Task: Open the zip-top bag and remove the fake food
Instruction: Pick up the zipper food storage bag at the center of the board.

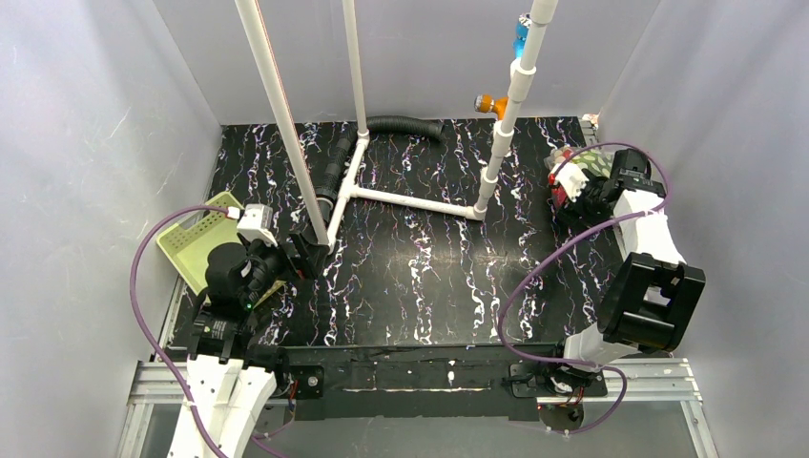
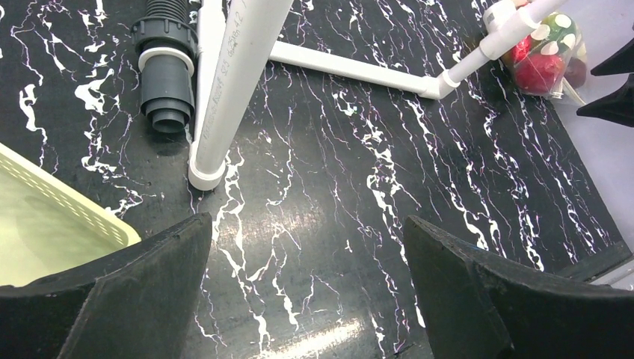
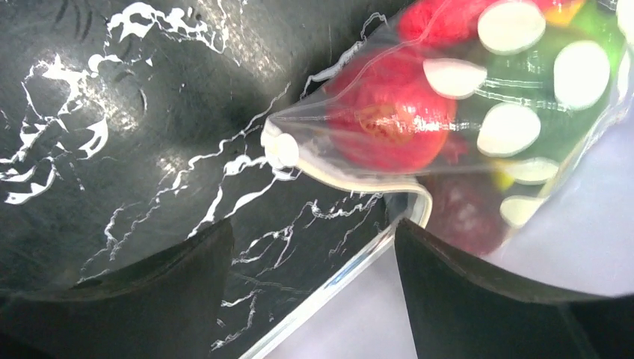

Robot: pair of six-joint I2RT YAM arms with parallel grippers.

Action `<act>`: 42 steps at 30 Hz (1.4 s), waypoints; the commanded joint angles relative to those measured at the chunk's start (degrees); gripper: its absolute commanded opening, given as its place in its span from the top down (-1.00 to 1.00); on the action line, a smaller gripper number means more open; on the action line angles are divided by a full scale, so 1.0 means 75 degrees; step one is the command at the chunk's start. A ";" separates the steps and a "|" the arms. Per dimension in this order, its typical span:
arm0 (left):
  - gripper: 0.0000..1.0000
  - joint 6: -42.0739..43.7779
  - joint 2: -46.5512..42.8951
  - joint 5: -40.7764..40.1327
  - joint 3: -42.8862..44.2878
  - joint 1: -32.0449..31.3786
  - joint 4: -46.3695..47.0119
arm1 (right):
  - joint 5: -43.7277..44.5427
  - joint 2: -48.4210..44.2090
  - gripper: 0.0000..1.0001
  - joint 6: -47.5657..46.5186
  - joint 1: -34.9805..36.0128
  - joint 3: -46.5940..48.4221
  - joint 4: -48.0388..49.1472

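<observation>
The zip-top bag (image 1: 576,168) lies at the far right of the mat, against the wall; it also shows in the left wrist view (image 2: 544,54). Close up, the zip-top bag (image 3: 478,112) is clear with pale round dots. Inside it is fake food: a red round piece (image 3: 389,120), a dark red one (image 3: 463,213) and something green (image 3: 576,112). My right gripper (image 3: 314,239) is open at the bag's near corner. The stiff zip strip (image 3: 351,277) runs slantwise just beyond the fingertips, and its curled end touches the right finger. My left gripper (image 2: 306,247) hangs open over bare mat, far from the bag.
A pale green perforated basket (image 1: 196,243) sits at the left edge beside my left arm. A white pipe frame (image 1: 410,200) and a black corrugated hose (image 1: 401,126) occupy the back middle. The grey wall (image 3: 568,247) stands right behind the bag.
</observation>
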 commanded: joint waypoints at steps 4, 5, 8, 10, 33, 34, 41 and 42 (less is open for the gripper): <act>-0.99 0.0099 0.0138 0.0182 -0.0051 -0.0024 0.0229 | -0.0458 0.0552 -0.60 -0.1673 -0.0005 0.0188 0.0266; -0.99 0.0102 0.0158 0.0185 -0.0049 -0.0019 0.0229 | -0.0421 0.0624 -0.58 -0.1627 0.0006 0.0205 0.0270; -0.99 0.0094 0.0188 0.0206 -0.0057 -0.0013 0.0241 | -0.0325 0.0766 -0.52 -0.1508 0.0008 0.0180 0.0277; -0.99 0.0095 0.0200 0.0209 -0.0051 -0.0013 0.0247 | -0.0275 0.0822 -0.47 -0.1451 0.0008 0.0076 0.0390; -0.99 0.0106 0.0330 0.0353 -0.0035 -0.0012 0.0229 | -0.0406 0.1372 0.34 -0.0891 0.0078 -0.0373 0.1447; -0.99 0.0106 0.0341 0.0356 -0.0031 -0.0013 0.0229 | -0.0423 0.1346 0.34 -0.0922 0.0084 -0.0423 0.1474; -0.99 0.0106 0.0380 0.0402 -0.0027 -0.0013 0.0229 | 0.0067 0.1278 0.76 -0.0772 0.0265 -0.1068 0.2622; -0.99 0.0106 0.0383 0.0397 -0.0036 -0.0013 0.0229 | 0.0128 0.1246 0.84 -0.0741 0.0301 -0.1193 0.2835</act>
